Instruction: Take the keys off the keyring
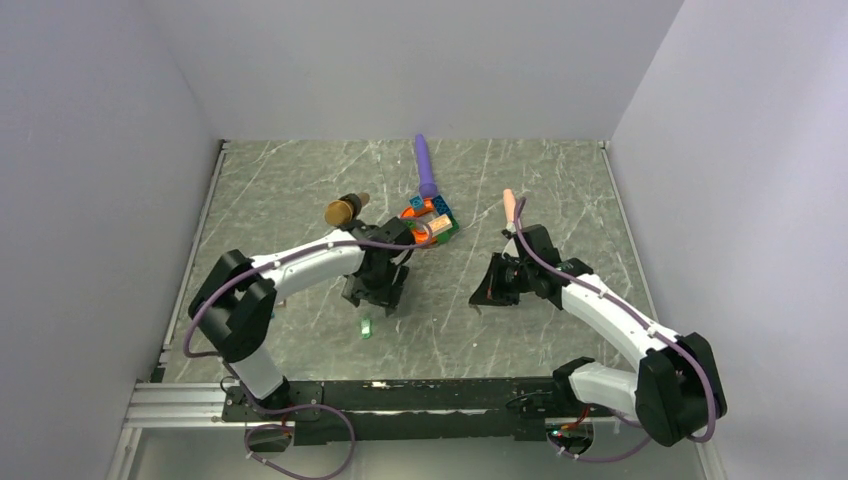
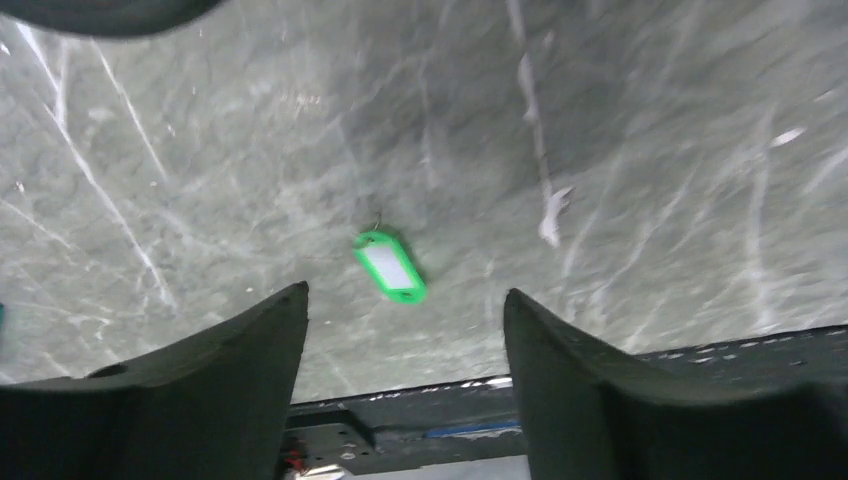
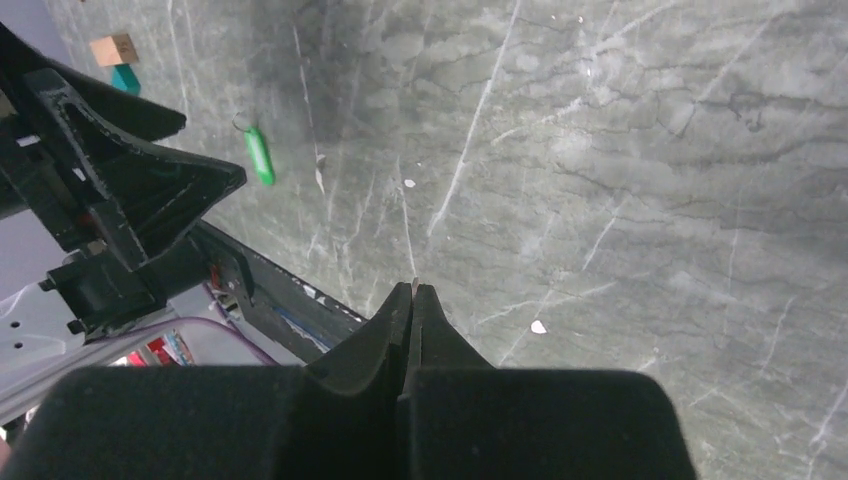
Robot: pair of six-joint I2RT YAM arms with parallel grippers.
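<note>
The bright-green key tag (image 1: 366,327) lies flat on the marble table near the front edge. In the left wrist view the tag (image 2: 390,266) has a white label, and a thin wire keyring (image 2: 375,225) barely shows at its far end. My left gripper (image 2: 405,292) is open and empty, with the tag just beyond its fingertips. From above, the left gripper (image 1: 378,298) hovers just behind the tag. My right gripper (image 3: 414,288) is shut, well right of the tag (image 3: 259,155), and sits mid-table in the top view (image 1: 487,293).
A cluster of colourful toy blocks (image 1: 432,220), a purple stick (image 1: 427,165), a brown cylinder (image 1: 342,210) and a pink stick (image 1: 510,205) lie behind the arms. The black base rail (image 1: 400,395) runs along the front edge. Grey walls enclose the table.
</note>
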